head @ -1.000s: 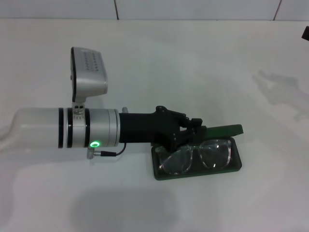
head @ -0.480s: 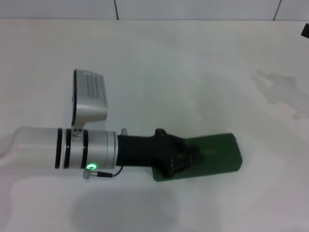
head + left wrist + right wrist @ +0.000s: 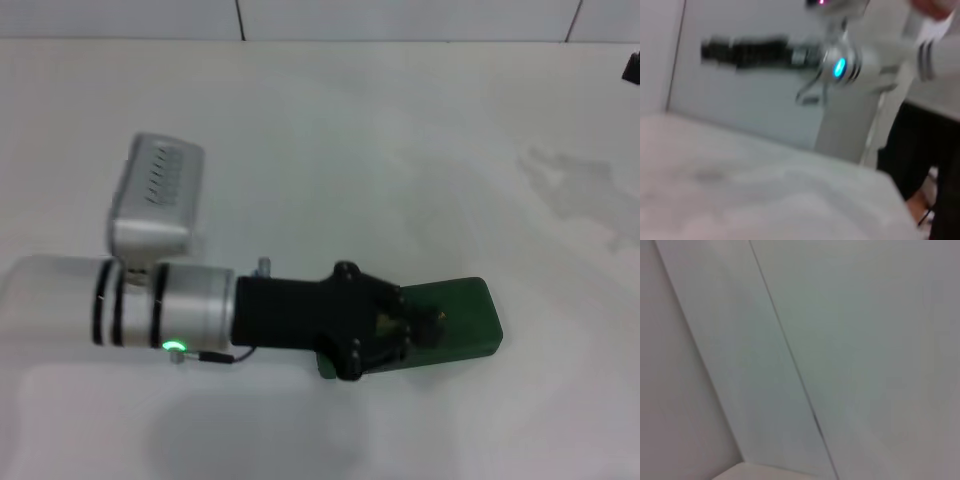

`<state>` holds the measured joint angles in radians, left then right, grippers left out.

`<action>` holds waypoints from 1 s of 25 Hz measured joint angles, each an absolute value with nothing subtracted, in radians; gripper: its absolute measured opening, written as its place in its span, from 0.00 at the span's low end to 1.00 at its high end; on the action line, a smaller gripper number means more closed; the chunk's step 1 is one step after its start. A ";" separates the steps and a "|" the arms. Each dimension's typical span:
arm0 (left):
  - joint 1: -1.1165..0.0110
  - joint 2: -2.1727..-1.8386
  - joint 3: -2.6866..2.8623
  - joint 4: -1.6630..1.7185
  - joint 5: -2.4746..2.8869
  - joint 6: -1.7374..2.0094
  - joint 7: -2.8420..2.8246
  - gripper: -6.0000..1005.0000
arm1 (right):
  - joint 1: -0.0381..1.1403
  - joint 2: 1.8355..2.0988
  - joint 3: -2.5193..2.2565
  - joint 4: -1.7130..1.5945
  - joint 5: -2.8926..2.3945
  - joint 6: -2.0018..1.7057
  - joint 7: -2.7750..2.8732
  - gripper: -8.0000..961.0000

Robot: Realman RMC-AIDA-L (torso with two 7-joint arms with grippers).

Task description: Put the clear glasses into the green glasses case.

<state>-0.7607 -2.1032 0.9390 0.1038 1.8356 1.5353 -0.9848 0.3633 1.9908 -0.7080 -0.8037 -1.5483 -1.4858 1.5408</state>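
One arm works: the left gripper [image 3: 415, 328] moves above the left part of the closed green glasses case [image 3: 462, 315], whose long axis runs left-right; jaw opening indiscernible, the clear glasses hidden, presumably inside.

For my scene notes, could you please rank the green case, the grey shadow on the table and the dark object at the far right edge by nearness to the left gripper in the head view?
1. green glasses case, lid down, under the left gripper.
2. grey shadow, farther back on the right.
3. dark object, far right edge.
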 joint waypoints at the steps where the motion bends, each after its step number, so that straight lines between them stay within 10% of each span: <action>1: -0.744 -2.100 0.938 0.137 1.819 1.584 -0.990 0.18 | 0.364 1.990 -0.714 -0.804 -1.550 -1.492 1.540 0.20; 9: -0.517 -2.092 0.936 0.515 1.683 1.804 -0.920 0.20 | 0.389 2.004 -0.762 -0.814 -1.601 -1.597 1.458 0.27; 12: -0.456 -2.091 0.932 0.598 1.641 1.805 -0.899 0.40 | 0.395 2.013 -0.835 -0.815 -1.599 -1.609 1.447 0.29; 25: -0.444 -1.998 0.911 0.624 1.651 1.846 -1.088 0.64 | 0.455 2.022 -1.227 -0.890 -1.509 -1.648 1.503 0.74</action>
